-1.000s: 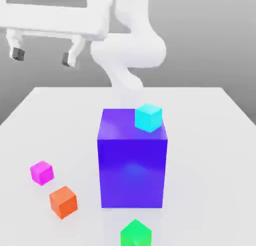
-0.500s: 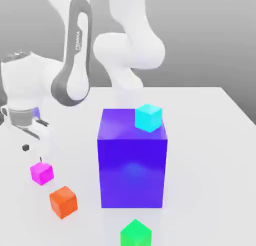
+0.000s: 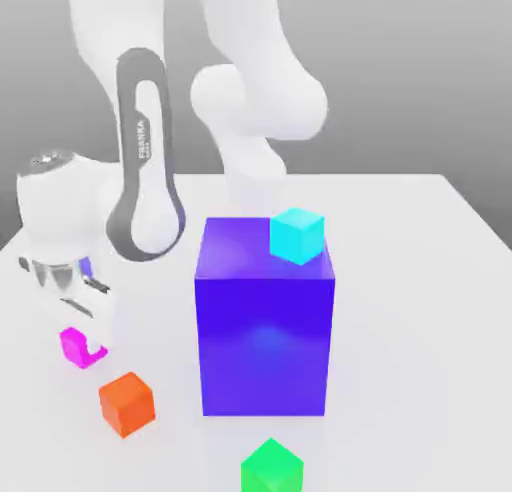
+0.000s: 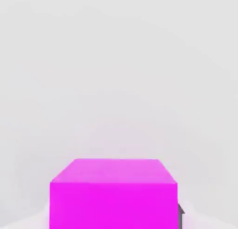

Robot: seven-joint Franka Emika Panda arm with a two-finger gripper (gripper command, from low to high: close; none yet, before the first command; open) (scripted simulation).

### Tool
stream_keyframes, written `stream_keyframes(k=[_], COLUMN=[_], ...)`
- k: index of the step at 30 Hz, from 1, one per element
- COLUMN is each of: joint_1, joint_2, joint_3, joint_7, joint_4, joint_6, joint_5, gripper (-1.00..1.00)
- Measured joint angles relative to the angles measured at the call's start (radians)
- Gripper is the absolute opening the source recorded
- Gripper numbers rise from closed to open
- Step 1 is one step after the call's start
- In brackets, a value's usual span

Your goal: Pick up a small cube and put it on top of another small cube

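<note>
"What did the scene look like, biggest first?"

"The pale desk (image 3: pixel 420 330) carried everything, with the white arm (image 3: pixel 155 225) reaching down over the exterior view's left. Next came the tall blue block (image 3: pixel 265 350), a small cyan cube (image 3: pixel 297 236) on its top."

"And the gripper (image 3: pixel 84 346)?"

"Low at the desk, clenched on the small magenta cube (image 3: pixel 72 348). That cube was at the exterior view's left, near the orange cube (image 3: pixel 127 405) and well apart from the green cube (image 3: pixel 272 470)."

"How would it have handled?"

"Light and stiff, I judged — nothing to crush or bend. Its flat faces looked smooth, so a little slip was possible."

"Where was the best hold?"

"Across two opposite upright faces, near mid-height, pads flat against them. A grip too close to the top edge might have let it tip. In the hand view its faces looked square to the hand — a good sign for a level lift."
</note>
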Motion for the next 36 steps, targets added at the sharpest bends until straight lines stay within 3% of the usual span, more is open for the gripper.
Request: stream_keyframes(k=[3, 12, 18, 36], joint_1=[0.011, 0.035, 0.093, 0.351], joint_2=[-0.098, 0.027, 0.07, 0.005], joint_3=[-0.035, 0.031, 0.102, 0.416], joint_7=[0.073, -0.008, -0.082, -0.448], joint_4=[-0.014, 0.274, 0.388, 0.373], joint_6=[-0.084, -0.338, -0.423, -0.377], joint_5=[-0.103, -0.078, -0.113, -0.248], gripper=[-1.0, -1.0, -1.0, -1.0])
